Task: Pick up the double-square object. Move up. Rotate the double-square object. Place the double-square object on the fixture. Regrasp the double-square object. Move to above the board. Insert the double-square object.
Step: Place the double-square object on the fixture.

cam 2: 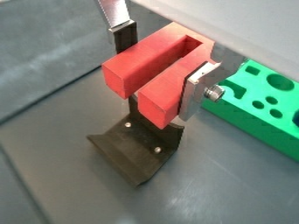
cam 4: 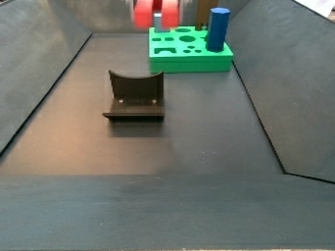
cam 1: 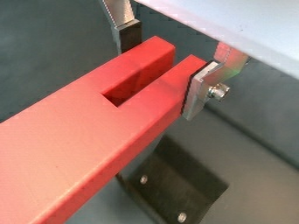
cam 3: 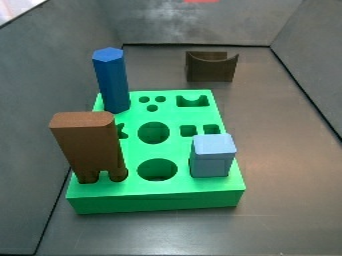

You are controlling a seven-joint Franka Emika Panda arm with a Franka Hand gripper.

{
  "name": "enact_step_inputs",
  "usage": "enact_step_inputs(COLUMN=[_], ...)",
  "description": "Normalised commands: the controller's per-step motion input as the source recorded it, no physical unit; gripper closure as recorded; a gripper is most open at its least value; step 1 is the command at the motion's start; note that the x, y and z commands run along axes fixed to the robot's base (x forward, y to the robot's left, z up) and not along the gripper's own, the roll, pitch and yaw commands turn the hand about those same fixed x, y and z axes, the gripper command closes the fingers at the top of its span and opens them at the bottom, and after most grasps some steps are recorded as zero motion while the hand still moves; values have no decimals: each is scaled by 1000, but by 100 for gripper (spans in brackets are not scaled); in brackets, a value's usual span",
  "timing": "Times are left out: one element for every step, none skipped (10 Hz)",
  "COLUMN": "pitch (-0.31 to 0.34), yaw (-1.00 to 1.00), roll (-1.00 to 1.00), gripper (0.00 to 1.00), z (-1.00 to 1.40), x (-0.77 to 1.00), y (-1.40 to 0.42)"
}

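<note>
**Red block held high over the fixture, ready to be set down**

In both wrist views the claw [cam 1: 163, 61] pinches the double-square object [cam 1: 105, 122] across its grooved end, silver fingers [cam 1: 201, 87] pressed to either flank, the block hanging clear above the fixture [cam 2: 135, 149] on the dark floor. I judge the step in hand to be placing it there: lower straight, keep the long body lined up with the U-notch, and let go only once it rests. In a wrist view the board [cam 2: 263, 101] lies just beside the fixture's far side, so avoid drifting that way. In a side view the board [cam 3: 160, 195] carries a blue prism [cam 3: 111, 80], a brown block [cam 3: 87, 145] and a light-blue cube [cam 3: 213, 155] near its edges; the fixture [cam 3: 211, 66] sits apart behind it, unobstructed. In a side view the red block [cam 4: 160, 15] hangs at the top edge, above the fixture [cam 4: 133, 96].
</note>
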Motion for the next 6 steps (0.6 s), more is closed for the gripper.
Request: enact_step_inputs(pitch=[173,189,237,254,265,259], yaw=[127,102,76,45,21,-37], roll=[-1000,-1000,-1000,-1000,-1000,-885], gripper=[100,100,100,100,100,100], z=[-389,-122,-38,-48,-44,-20], x=[752,652,522,457,419,351], y=[59,47,48,51,52,52])
